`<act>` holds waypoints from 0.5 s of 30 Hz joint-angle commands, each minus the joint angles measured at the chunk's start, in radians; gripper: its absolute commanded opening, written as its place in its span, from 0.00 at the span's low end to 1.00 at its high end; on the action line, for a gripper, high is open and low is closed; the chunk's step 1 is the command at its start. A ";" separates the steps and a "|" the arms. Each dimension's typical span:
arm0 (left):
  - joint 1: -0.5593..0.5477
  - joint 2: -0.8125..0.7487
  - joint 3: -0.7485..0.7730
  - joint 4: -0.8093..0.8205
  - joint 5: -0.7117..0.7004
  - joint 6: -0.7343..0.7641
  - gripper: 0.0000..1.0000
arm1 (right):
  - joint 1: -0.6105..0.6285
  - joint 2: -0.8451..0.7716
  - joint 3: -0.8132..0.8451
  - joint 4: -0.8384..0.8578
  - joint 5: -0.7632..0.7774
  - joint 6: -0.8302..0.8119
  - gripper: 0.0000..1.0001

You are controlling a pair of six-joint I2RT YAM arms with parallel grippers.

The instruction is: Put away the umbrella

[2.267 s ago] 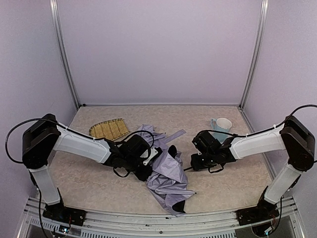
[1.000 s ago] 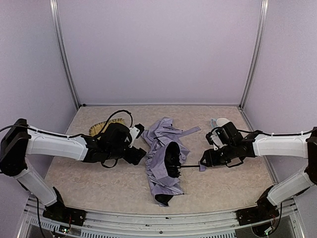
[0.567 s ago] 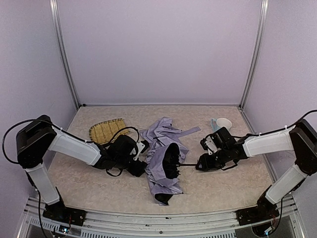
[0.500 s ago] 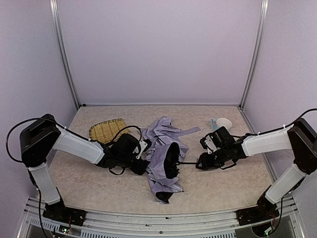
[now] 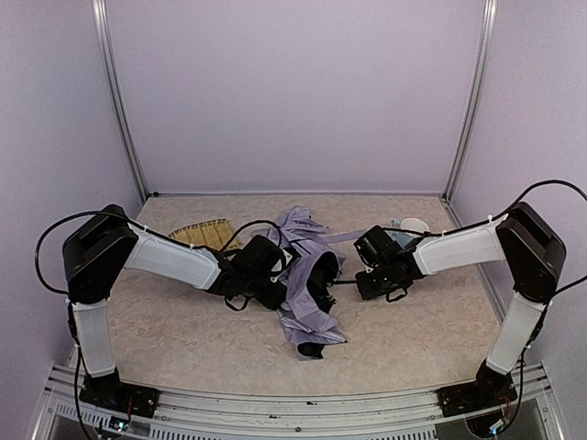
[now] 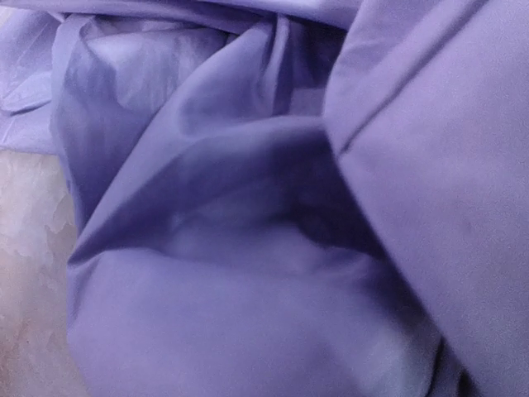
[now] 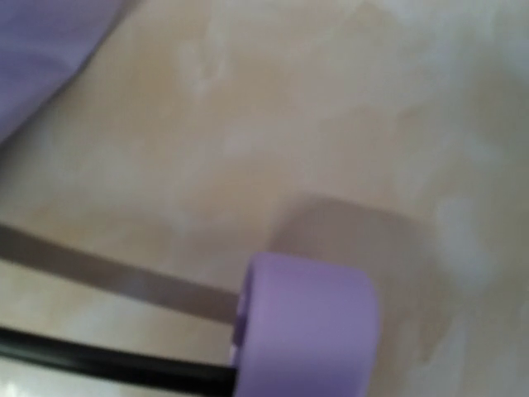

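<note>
The umbrella (image 5: 310, 293) lay crumpled in the middle of the counter (image 5: 413, 339). My left claw (image 5: 273, 292) was right against its cloth and my right claw (image 5: 360, 285) was by its purple handle (image 7: 306, 327). I could not tell if either claw was pinching anything.

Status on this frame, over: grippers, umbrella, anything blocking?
Left gripper buried in umbrella canopy, jaws hidden. Right gripper at lavender handle, grip unclear. Straw tray and cup off to the sides, not blocking.
</note>
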 commanded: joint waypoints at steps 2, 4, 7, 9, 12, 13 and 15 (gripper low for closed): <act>-0.163 0.109 0.092 0.114 0.155 0.088 0.64 | 0.218 0.061 0.060 0.228 -0.545 -0.107 0.27; -0.161 0.091 0.080 0.110 0.117 0.085 0.63 | 0.219 0.043 0.050 0.231 -0.539 -0.100 0.28; -0.132 0.030 0.041 0.090 0.046 0.066 0.64 | 0.218 0.005 0.020 0.156 -0.468 -0.089 0.35; -0.103 -0.018 -0.012 0.075 0.015 0.050 0.64 | 0.216 -0.024 -0.001 0.074 -0.406 -0.079 0.41; -0.070 -0.099 -0.097 0.075 -0.001 0.046 0.67 | 0.217 -0.090 -0.048 -0.038 -0.349 -0.065 0.56; -0.066 -0.122 -0.125 0.082 -0.001 0.048 0.68 | 0.217 -0.118 -0.062 -0.071 -0.338 -0.060 0.61; -0.065 -0.157 -0.175 0.105 -0.001 0.064 0.73 | 0.215 -0.176 -0.086 -0.139 -0.309 -0.050 0.75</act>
